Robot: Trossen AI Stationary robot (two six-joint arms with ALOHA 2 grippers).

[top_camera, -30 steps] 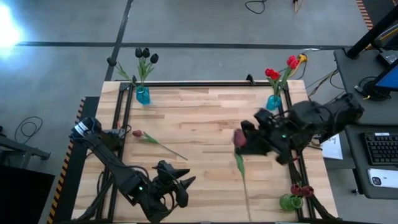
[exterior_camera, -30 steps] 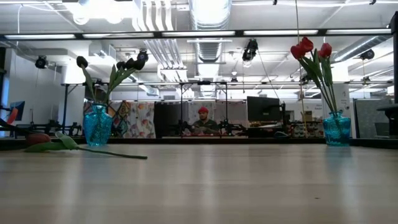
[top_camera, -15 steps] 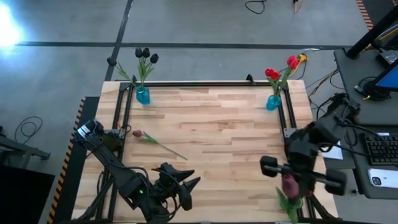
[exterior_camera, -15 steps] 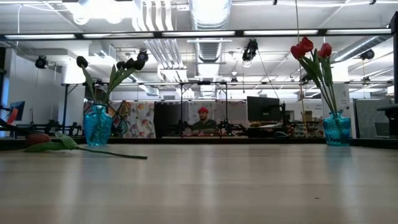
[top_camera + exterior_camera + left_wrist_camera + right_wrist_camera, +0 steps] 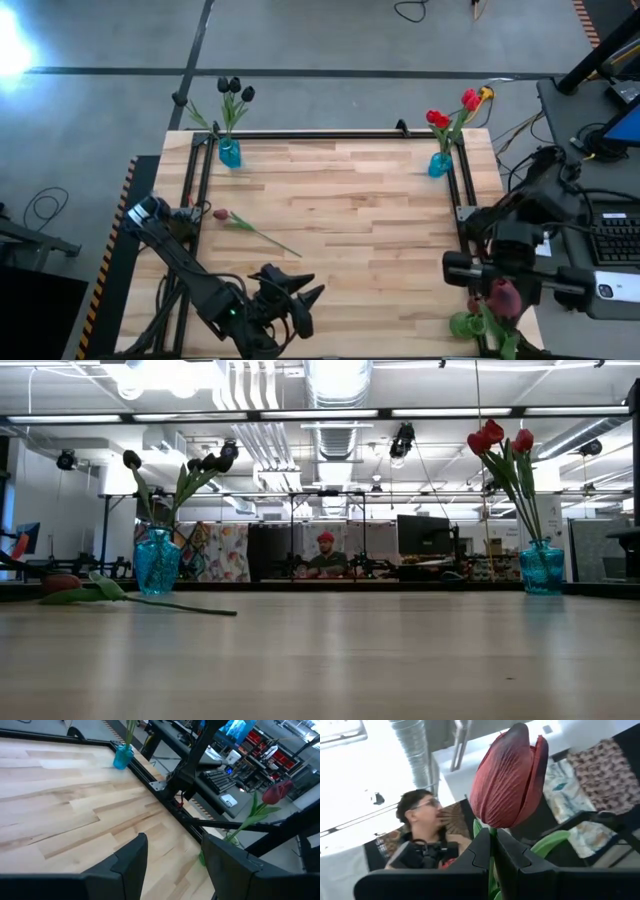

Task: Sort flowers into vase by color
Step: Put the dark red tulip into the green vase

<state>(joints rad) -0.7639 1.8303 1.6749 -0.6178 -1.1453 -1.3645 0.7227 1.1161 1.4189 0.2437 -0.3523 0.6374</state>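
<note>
My right gripper [image 5: 491,851]: dark fingers pressed together on the thin green stem of a dark red tulip [image 5: 507,777]. Head closed, petals finely ribbed, standing upright just above my fingertips; a smooth green leaf curls off beside them.

Same tulip [image 5: 503,297], from above: held directly over the green vase [image 5: 466,325] at the table's near right corner. That vase is rounded and glossy, set just inside the black frame rail, with dark red heads already showing at its mouth.

My left gripper [image 5: 300,297]: fingers spread, holding nothing, hovering low over the near edge of the table, well apart from the green vase. Blunt matte black fingers [image 5: 131,856]; beyond the right-hand one the held tulip [image 5: 276,793] shows, tilted on its long stem.

Table [image 5: 340,200]: pale wood planks, visible grain, bordered by black rails.

Loose tulip [image 5: 222,215]: lying flat on the planks far across the table from the green vase, near the left rail. Small reddish head, long thin stem trailing toward the middle.

Blue vase [image 5: 229,152]: clear glass, far left corner, diagonally opposite the green vase; holds black-headed tulips [image 5: 234,87].

Second blue vase [image 5: 439,163]: far right corner, on the same side as the green vase; holds bright red tulips [image 5: 453,108].

A person [image 5: 422,827] sits in the room beyond the table, behind my right fingers.
</note>
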